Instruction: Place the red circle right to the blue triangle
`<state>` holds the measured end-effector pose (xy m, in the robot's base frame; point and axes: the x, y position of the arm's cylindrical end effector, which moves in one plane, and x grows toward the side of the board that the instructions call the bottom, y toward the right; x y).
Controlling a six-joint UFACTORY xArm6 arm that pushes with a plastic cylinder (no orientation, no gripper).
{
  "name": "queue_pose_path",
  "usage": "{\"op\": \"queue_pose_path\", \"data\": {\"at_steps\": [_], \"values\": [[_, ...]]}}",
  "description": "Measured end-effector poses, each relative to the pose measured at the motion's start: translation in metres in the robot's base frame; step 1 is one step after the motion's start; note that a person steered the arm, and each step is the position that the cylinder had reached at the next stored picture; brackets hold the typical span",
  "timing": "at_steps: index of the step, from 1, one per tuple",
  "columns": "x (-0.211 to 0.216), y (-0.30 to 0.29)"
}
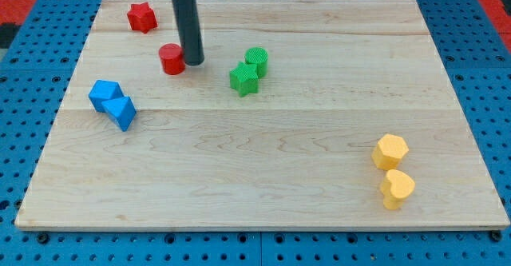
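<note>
The red circle (171, 59) lies on the wooden board (263, 178) in the upper left part. My tip (194, 61) stands right beside it, touching or nearly touching its right side. The blue triangle (122, 112) lies at the view's left, below and left of the red circle, pressed against a blue cube-like block (104, 93) just above it.
A red star (141, 16) sits near the top left corner. A green star (243, 79) and a green circle (256, 60) lie together right of my tip. A yellow hexagon (390, 151) and a yellow heart (397, 188) lie at the lower right.
</note>
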<state>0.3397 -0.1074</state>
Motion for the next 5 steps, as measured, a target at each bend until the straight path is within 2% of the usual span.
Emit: {"op": "queue_pose_path", "data": {"at_steps": [1, 2, 5], "values": [[-0.034, -0.017], [-0.020, -0.036], [0.048, -0.026]]}}
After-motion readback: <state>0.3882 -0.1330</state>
